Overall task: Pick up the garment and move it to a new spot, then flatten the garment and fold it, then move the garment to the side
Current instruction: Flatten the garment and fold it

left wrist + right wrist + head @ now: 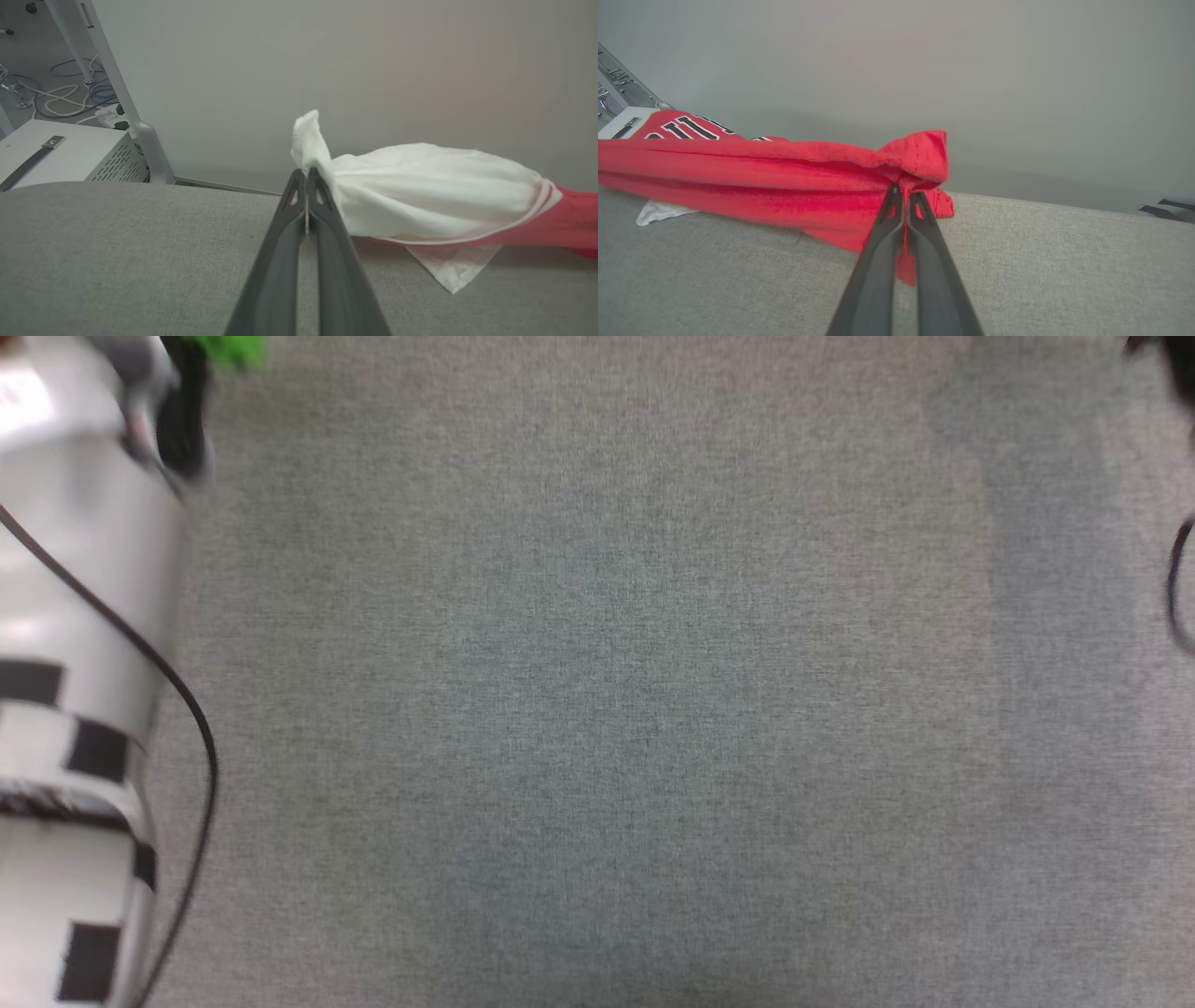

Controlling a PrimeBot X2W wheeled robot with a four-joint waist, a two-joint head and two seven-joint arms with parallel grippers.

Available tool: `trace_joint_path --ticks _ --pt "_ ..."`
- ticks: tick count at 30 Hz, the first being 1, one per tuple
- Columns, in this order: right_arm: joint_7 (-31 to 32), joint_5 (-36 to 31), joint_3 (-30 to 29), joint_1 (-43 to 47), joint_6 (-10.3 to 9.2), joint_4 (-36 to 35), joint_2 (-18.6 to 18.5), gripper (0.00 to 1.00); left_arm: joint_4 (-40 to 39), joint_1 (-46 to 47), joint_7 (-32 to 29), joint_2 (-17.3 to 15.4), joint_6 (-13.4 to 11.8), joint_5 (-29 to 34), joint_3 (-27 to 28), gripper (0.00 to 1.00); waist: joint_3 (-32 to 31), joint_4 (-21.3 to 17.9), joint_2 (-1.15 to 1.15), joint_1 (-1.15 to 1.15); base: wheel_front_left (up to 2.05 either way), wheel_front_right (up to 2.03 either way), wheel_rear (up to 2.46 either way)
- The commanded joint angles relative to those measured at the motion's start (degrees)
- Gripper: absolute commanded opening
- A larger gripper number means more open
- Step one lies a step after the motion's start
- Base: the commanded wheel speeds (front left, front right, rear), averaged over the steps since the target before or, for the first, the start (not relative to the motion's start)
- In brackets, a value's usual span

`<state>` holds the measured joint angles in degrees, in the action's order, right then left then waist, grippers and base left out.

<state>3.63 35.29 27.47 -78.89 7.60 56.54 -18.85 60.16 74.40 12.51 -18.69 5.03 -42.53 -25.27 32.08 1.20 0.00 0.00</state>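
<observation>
The garment (761, 172), a red jersey with black white-edged lettering, hangs stretched just above the grey fabric surface (1017, 261). My right gripper (904, 189) is shut on a bunched red edge of it. In the left wrist view my left gripper (306, 173) is shut on the garment's white sleeve (420, 186), which billows to the right and joins the red body past a striped trim. A white corner touches the surface below. In the head view my pale left forearm (75, 663) lies along the left edge.
The grey fabric surface (597, 709) spreads across the head view. Beyond its far edge in the left wrist view stand a white metal leg (117, 84), a pale perforated box (70, 154) and loose cables (60, 98) on the floor. A plain wall stands behind.
</observation>
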Motion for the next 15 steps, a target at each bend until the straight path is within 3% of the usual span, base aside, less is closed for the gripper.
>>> trace_joint_path --ticks 1,8,15 --pt "-0.9 1.3 1.1 3.8 -0.11 -1.2 -1.0 0.00 0.1 -3.8 0.7 0.4 0.5 -0.9 0.0 0.00 -3.5 0.3 0.00 0.00 0.00 0.00 0.00" --pt "-3.9 6.4 4.9 19.5 -0.11 -6.6 -4.5 0.00 -3.2 -19.9 2.1 1.2 1.4 -2.3 -0.1 0.00 -10.6 0.5 0.00 0.00 0.00 0.00 0.00" --pt "-5.2 9.3 6.9 32.0 -0.11 -11.8 -7.5 0.00 -11.2 -34.1 2.4 -0.6 -0.8 -2.2 0.5 0.00 -17.4 0.4 0.00 0.00 0.00 0.00 0.00"
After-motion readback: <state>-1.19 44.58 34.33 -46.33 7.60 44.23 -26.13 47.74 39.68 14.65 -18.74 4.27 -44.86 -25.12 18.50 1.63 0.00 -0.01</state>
